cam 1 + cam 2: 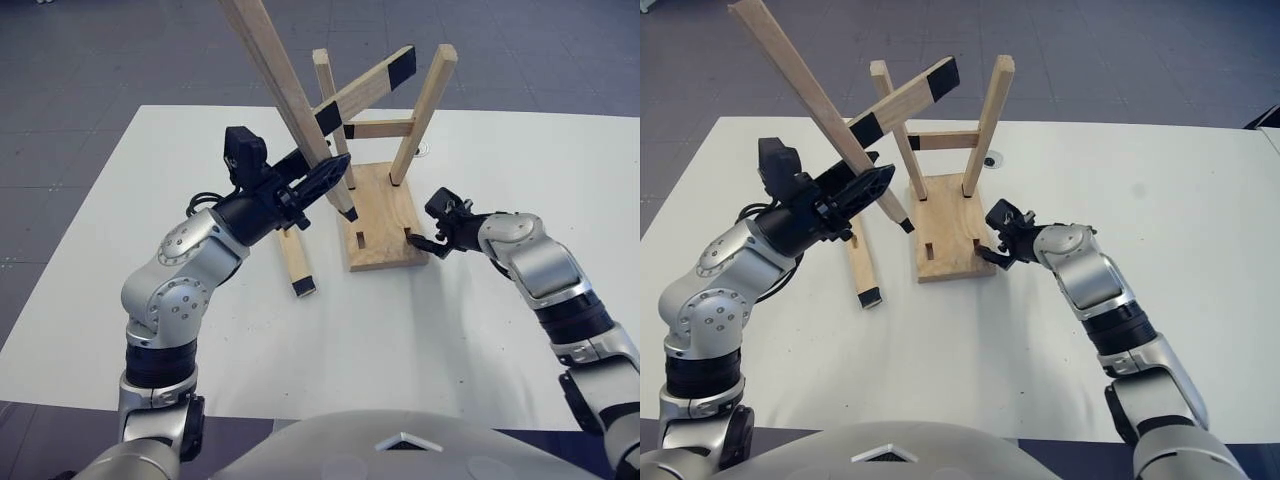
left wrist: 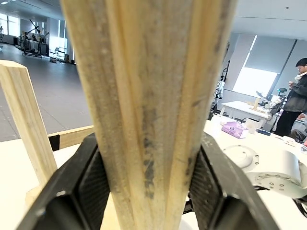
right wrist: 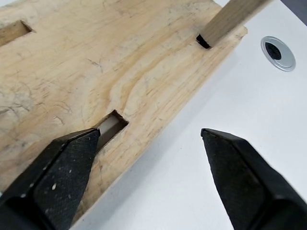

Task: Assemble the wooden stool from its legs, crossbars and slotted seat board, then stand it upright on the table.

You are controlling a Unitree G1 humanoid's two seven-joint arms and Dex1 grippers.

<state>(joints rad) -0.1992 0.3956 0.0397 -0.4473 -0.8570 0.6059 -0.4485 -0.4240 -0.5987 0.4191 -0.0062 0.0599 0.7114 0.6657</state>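
Left eye view: part-built, two legs (image 1: 425,110) seated in the seat board (image 1: 378,228), left pincer (image 1: 325,178) clenched on a third leg (image 1: 272,65), right pincer (image 1: 418,239) released, fourth leg (image 1: 297,262) lying loose.

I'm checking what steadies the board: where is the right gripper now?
In the left eye view, the right gripper sits right of centre at the near right edge of the seat board, open across that edge beside an empty slot.
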